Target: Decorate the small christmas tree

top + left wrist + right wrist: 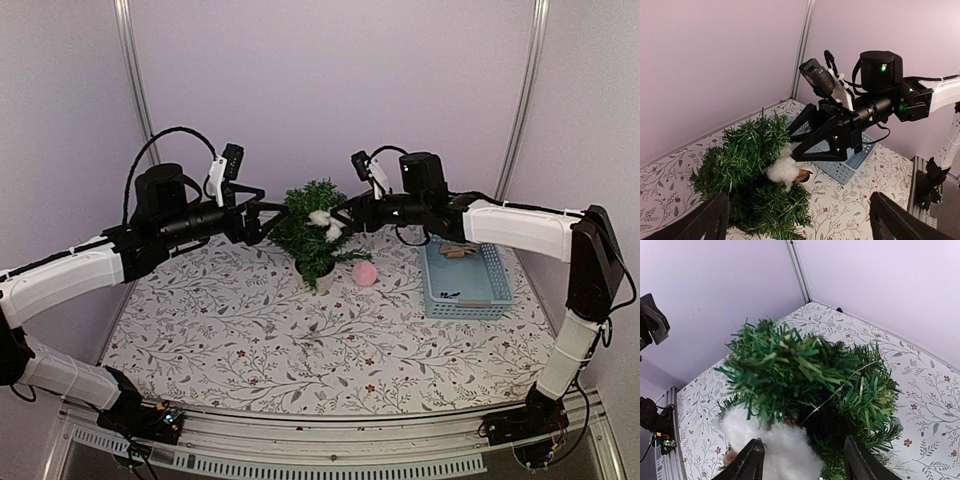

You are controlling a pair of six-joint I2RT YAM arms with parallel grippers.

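Placing step I reckon: small christmas tree [305,235] at the desk's [250,330] 12 o'clock, right gripper [790,146] jaws apart over a white puff [782,170] in its branches, left gripper [272,222] jaws wide apart; next, back out gently.

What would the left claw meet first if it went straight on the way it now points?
Probably the small christmas tree: its green branches lie just ahead of the open left claw, though the exact depth is unclear.
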